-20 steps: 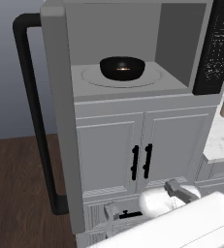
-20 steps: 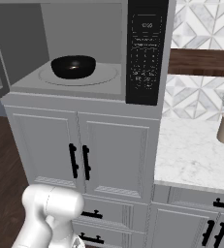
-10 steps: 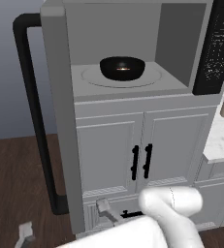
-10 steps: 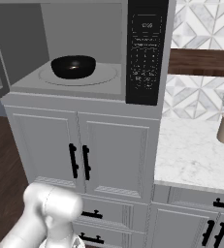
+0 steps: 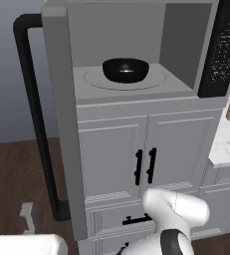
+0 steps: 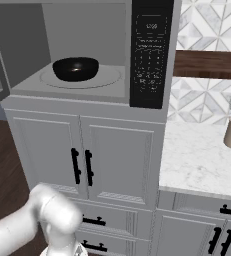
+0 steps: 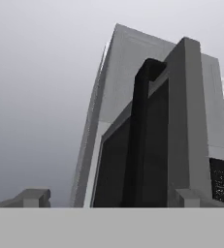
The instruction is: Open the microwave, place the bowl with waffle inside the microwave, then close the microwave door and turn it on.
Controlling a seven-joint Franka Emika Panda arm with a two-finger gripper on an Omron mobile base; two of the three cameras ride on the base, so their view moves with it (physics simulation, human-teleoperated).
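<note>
The bowl (image 5: 125,69) is sitting on the turntable (image 5: 156,79) inside the microwave (image 6: 112,95), with a warm orange glint in it that is probably the waffle, though it is too small to be sure. So placing looks done. The door (image 5: 57,124) is standing wide open, swung out to the left, its black bar handle (image 5: 34,114) well clear of the cavity. The keypad (image 6: 151,55) is waiting untouched on the right.

What is changing is the arm (image 5: 178,219): over the last second it has been swinging low, down in front of the grey cabinets (image 6: 87,160), and turning toward the door. In the hand view the door (image 7: 147,140) is looming close from below. The gripper (image 7: 108,196) is spread fully wide and holding nothing. I judge it is setting up to push the door shut.
</note>
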